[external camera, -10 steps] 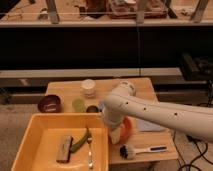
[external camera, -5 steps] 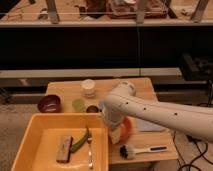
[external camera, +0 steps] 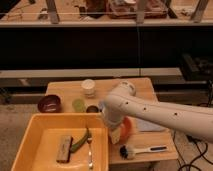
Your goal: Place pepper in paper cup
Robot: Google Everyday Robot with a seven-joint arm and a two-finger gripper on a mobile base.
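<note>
Green and slim, the pepper (external camera: 80,141) lies in the yellow tub (external camera: 31,131), between a brown block (external camera: 64,148) and a fork (external camera: 90,152). To lift it cleanly, I'd say the arm should come over the tub wall and take the pepper across its middle, clear of both neighbours. The pincer (external camera: 115,133) hangs low by the tub's right wall, apart from the pepper. It is spread, but I cannot tell whether it is holding anything. The paper cup (external camera: 88,88) stands on the table (external camera: 60,90), well behind.

We count three cups (paper cup (external camera: 88,87), green cup (external camera: 78,104), dark cup (external camera: 92,108)), one pepper (external camera: 80,141), two bowls (external camera: 49,103), and one gripper (external camera: 115,132) at the tray's (external camera: 47,137) right rim.
</note>
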